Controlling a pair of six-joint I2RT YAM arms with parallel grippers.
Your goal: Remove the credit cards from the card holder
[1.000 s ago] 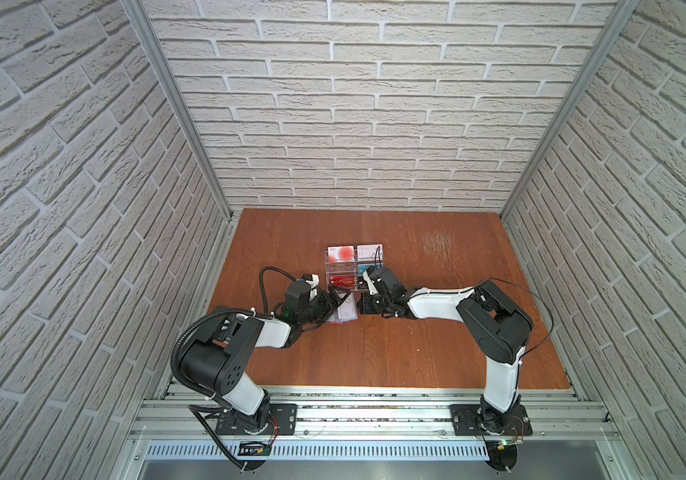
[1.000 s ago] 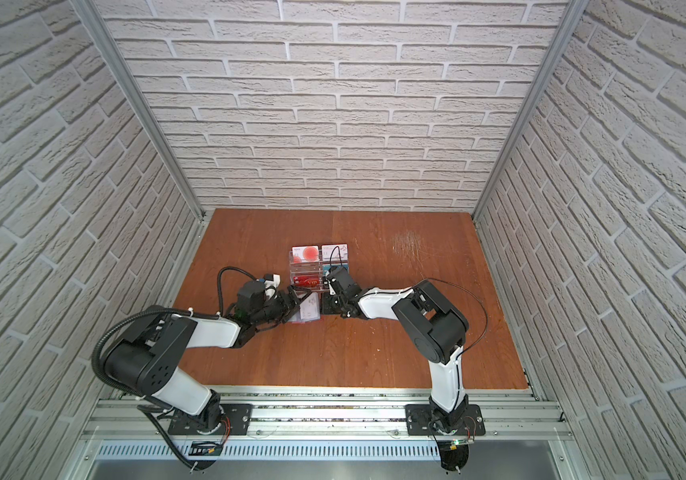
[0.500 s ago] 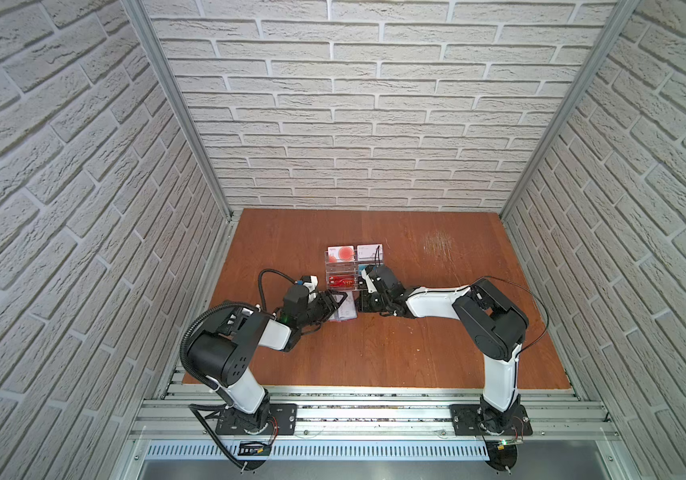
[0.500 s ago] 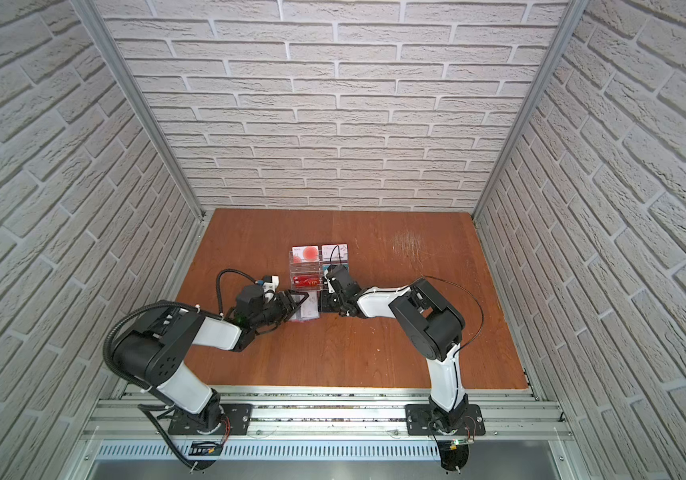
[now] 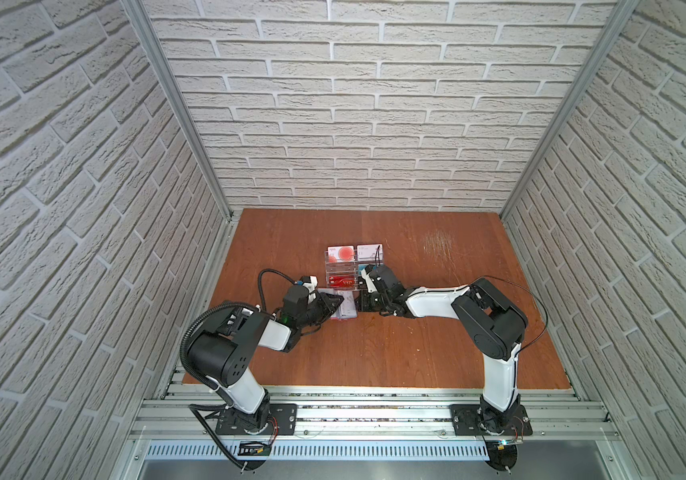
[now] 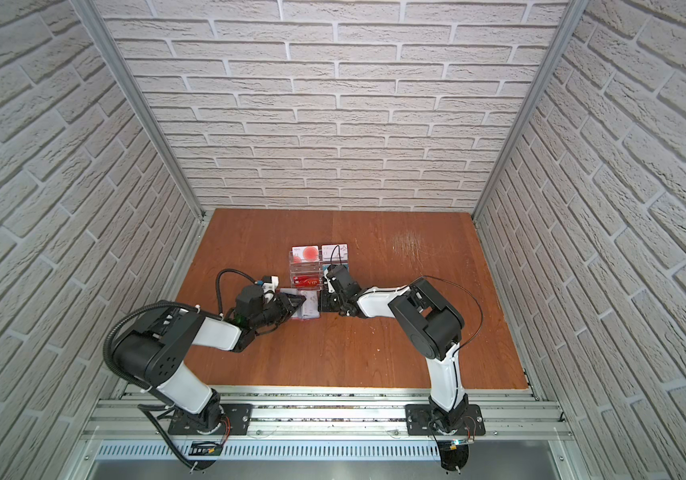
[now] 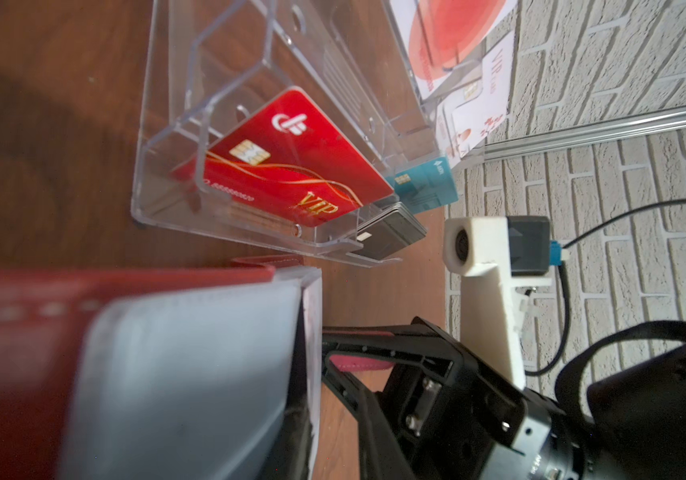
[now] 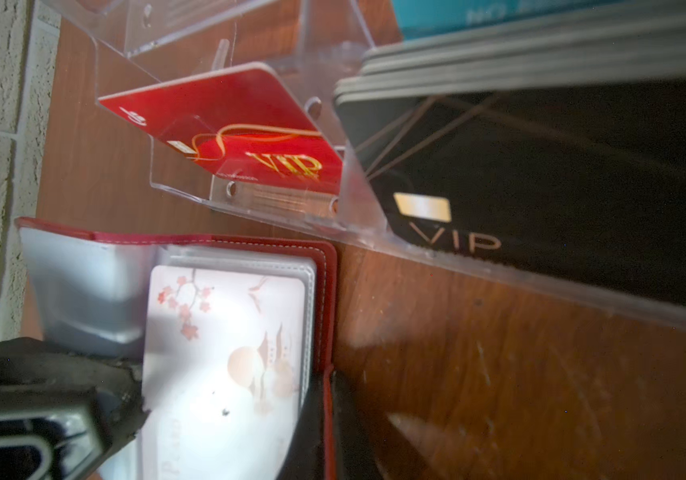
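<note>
Open card holder (image 5: 344, 311) lies on the table (image 5: 416, 353), centre, just near of the clear rack (image 7: 158, 124). My right gripper (image 7: 335, 353) has its jaws together on the holder's red right edge, pinning it. My left gripper (image 5: 336, 306) is at the left side, fingertip (image 8: 121, 374) against a sleeve; jaws apart or gripping, I cannot tell. 1 white blossom card (image 8: 225, 353) sits in its sleeve. 0 cards lie loose on the table. I judge all pulling is left.
</note>
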